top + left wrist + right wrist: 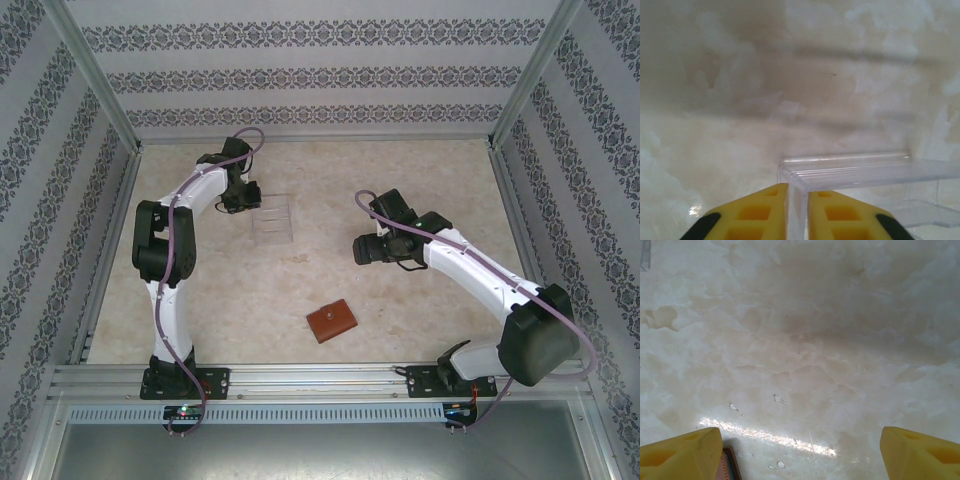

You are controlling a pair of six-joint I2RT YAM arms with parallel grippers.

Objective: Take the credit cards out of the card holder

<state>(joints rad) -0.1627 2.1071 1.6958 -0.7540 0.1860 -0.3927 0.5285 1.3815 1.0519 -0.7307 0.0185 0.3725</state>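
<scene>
The card holder point(331, 321), a reddish-brown leather wallet, lies closed on the table near the front, between the two arms. Its edge point(730, 466) peeks in beside the lower left finger in the right wrist view. The credit cards are hidden. My right gripper point(365, 250) point(800, 442) hovers open over bare table, behind and to the right of the card holder, with nothing between its yellow fingers. My left gripper point(245, 200) point(797, 212) is at the back left, its yellow fingers shut on the corner wall of a clear plastic tray point(865, 170).
The clear tray point(272, 220) stands on the marble-patterned table at the back, left of centre. Patterned walls and metal posts enclose the table on three sides. A metal rail point(320, 378) with both arm bases runs along the near edge.
</scene>
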